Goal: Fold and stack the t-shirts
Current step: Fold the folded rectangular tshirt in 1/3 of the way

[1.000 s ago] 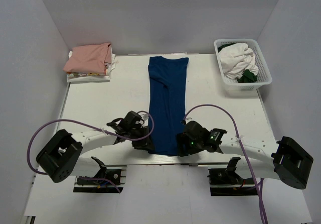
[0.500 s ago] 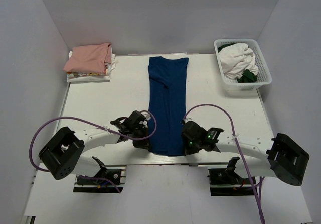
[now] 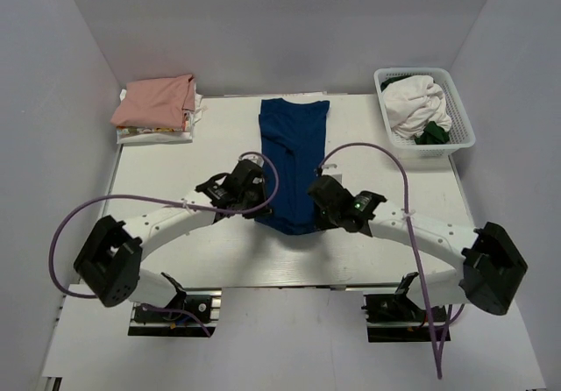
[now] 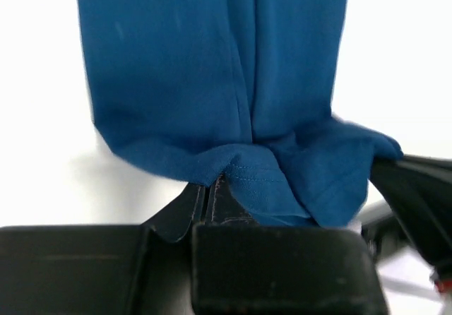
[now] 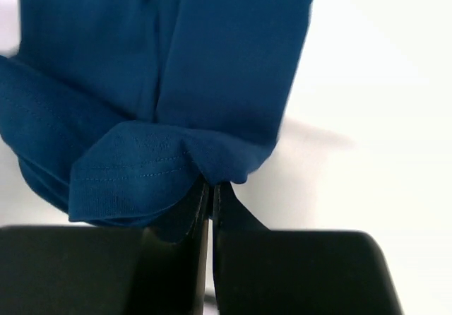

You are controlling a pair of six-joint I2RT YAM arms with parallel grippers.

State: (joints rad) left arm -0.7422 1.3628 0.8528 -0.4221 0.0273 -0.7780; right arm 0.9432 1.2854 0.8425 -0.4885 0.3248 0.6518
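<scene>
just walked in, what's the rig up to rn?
The dark blue t-shirt lies folded into a long strip on the table. The left end effector and right end effector are each shut on a corner of its near hem, holding that end up, apparently for the crosswise fold. A salmon-pink t-shirt tops the pile at far left.

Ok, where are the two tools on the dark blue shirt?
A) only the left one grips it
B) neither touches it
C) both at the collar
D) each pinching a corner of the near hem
D: both wrist views show the left tool and right tool shut on stitched hem corners of the dark blue shirt.
</scene>
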